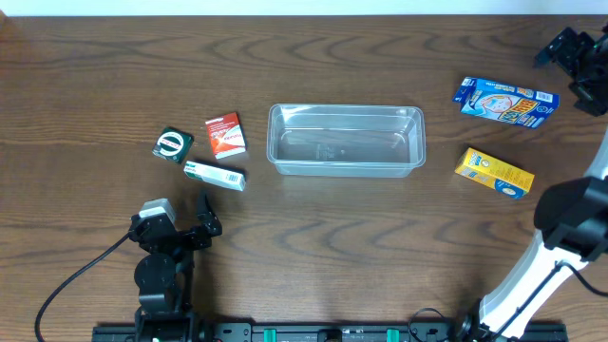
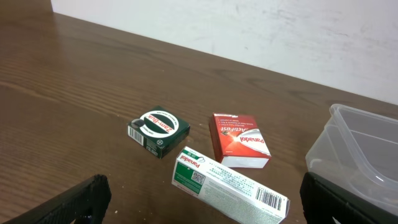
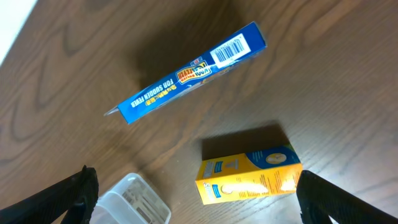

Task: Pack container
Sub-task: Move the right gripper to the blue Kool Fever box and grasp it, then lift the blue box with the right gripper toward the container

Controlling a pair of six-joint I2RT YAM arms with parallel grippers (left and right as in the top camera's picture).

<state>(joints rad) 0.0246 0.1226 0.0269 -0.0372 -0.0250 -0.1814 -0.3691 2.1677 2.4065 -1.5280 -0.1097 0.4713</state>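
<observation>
Robot lab, arm-rigged wooden table [image 1: 313, 237]

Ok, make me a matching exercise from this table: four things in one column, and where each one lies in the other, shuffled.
Things:
1. container
2. blue box
3. yellow box
4. red box

Places, in the overhead view:
A. left of the container
B. upper right
C. in the middle, empty
D. right of the container, below the blue box

Pairs: 1-C, 2-B, 3-D, 4-A
</observation>
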